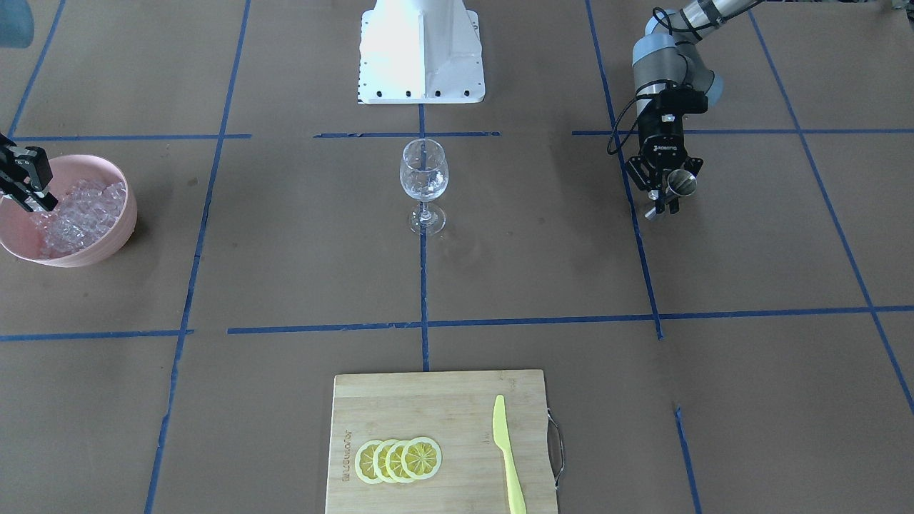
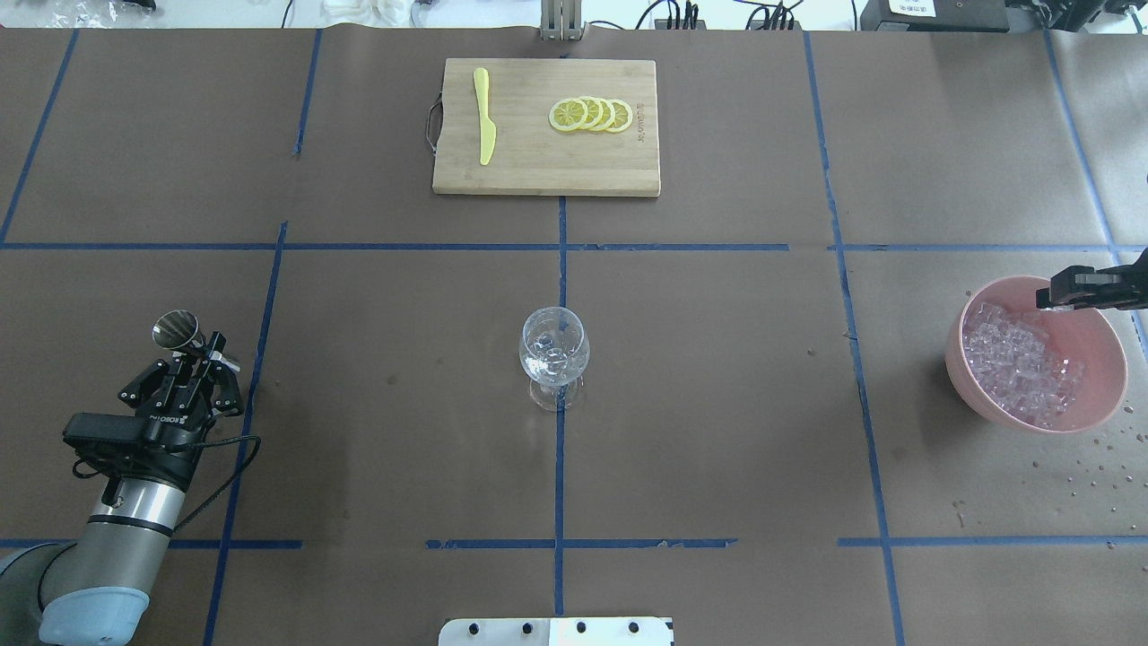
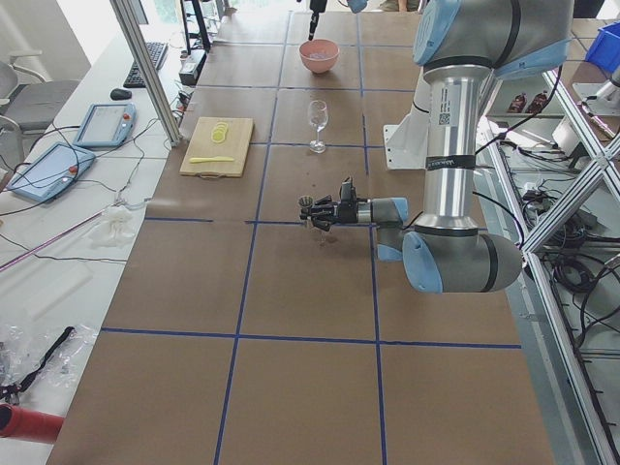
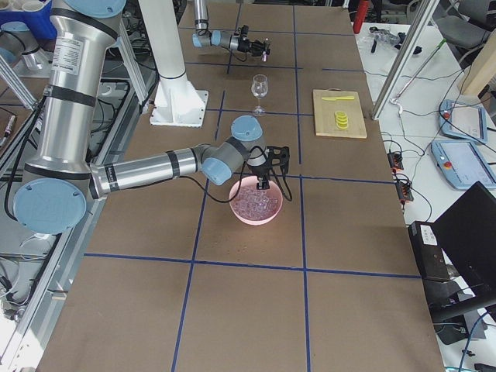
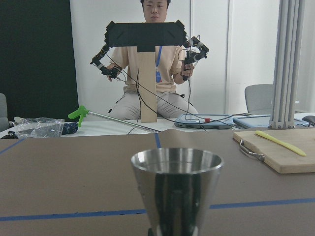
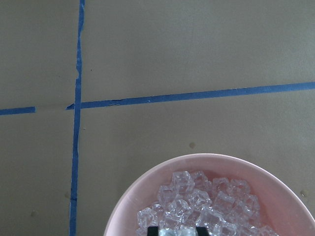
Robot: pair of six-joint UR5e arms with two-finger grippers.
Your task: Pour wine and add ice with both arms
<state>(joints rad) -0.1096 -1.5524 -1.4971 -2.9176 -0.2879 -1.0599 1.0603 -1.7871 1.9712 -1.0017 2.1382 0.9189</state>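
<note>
A clear wine glass (image 2: 554, 348) stands at the table's middle, with what look like a few clear cubes in its bowl (image 1: 423, 175). My left gripper (image 2: 201, 355) lies level at the robot's left side, shut on a small steel measuring cup (image 2: 177, 328), which stands upright and close in the left wrist view (image 5: 176, 189). A pink bowl (image 2: 1101, 354) heaped with ice (image 2: 1018, 359) sits at the right. My right gripper (image 2: 1056, 301) hangs over the bowl's far rim. Its fingertips (image 6: 154, 230) look shut on one ice cube (image 6: 178, 232).
A bamboo cutting board (image 2: 545, 161) with lemon slices (image 2: 592, 114) and a yellow knife (image 2: 484, 126) lies across the table from the robot. The white robot base (image 1: 421, 50) is behind the glass. Water drops (image 2: 1090, 467) speckle the paper near the bowl. A person (image 5: 152, 73) sits beyond the table.
</note>
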